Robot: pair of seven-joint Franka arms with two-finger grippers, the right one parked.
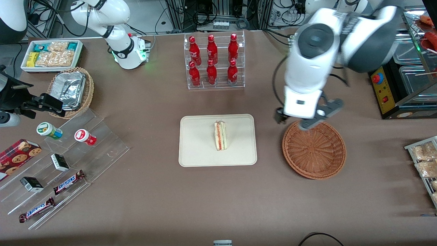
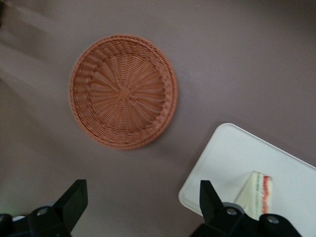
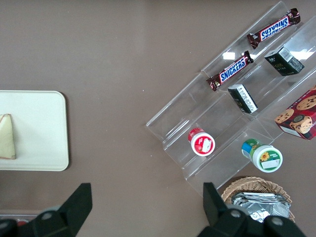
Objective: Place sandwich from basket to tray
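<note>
The sandwich (image 1: 220, 135) stands on its edge near the middle of the tray (image 1: 194, 150), clear of the hand (image 1: 296, 120). The hand hangs above the table (image 1: 143, 191), over the basket (image 1: 314, 150) rim farther from the front camera, fingers (image 2: 74, 200) spread wide and gripping nothing. The basket sits beside the tray, toward the working arm's end.

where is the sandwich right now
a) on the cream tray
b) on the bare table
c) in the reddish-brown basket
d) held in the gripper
a: the sandwich stands on the tray, the basket holds nothing, and the gripper hangs open and empty above the table near the basket.
</note>
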